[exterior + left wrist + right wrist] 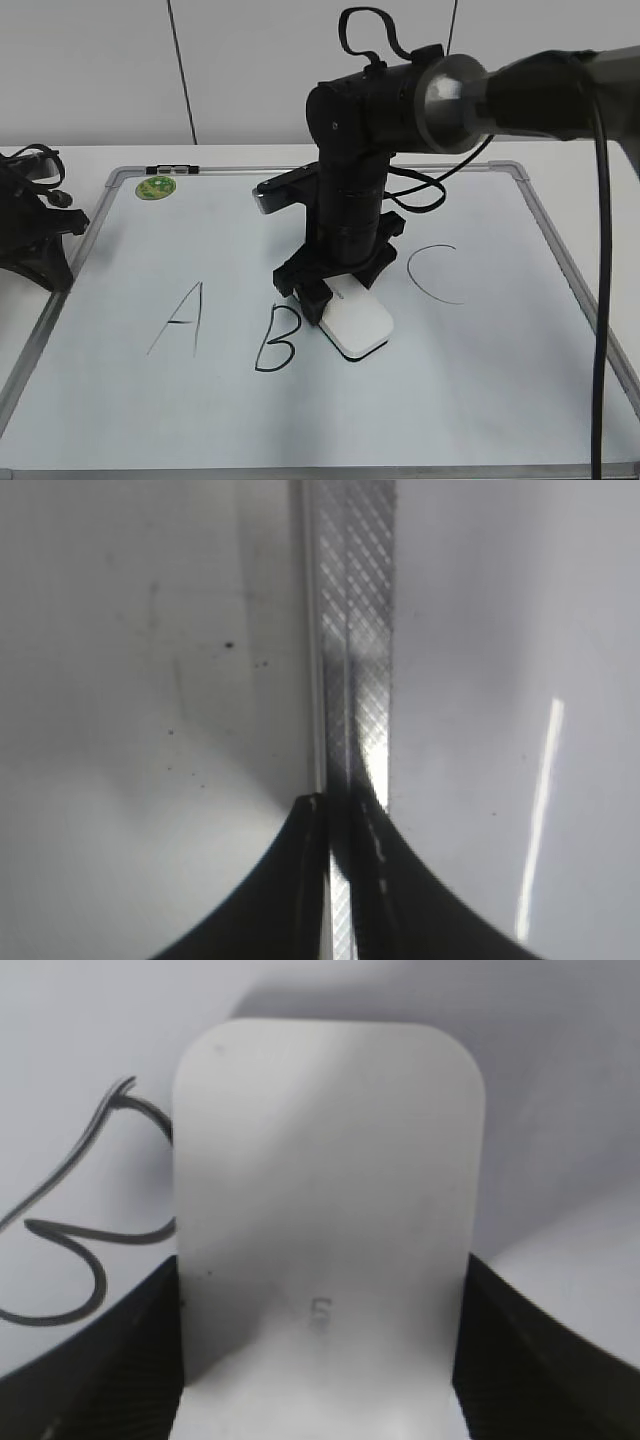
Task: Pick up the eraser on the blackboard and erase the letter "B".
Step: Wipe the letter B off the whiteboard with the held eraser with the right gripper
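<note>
The white eraser (358, 325) lies flat on the blackboard (480, 400), just right of the black letter "B" (277, 340). My right gripper (335, 295) points down onto the eraser's far end, shut on its two long sides. In the right wrist view the eraser (325, 1210) fills the gap between the fingers (322, 1270), and strokes of the "B" (60, 1230) show to its left. My left gripper (40, 230) rests at the board's left edge. In the left wrist view its fingers (340, 815) are shut over the silver frame (360, 630).
A thin "A" (180, 320) stands left of the "B" and a "C" (440, 275) right of the eraser. A round green magnet (156, 186) sits at the board's far left corner. The right arm's cables (420, 185) hang over the board's right part.
</note>
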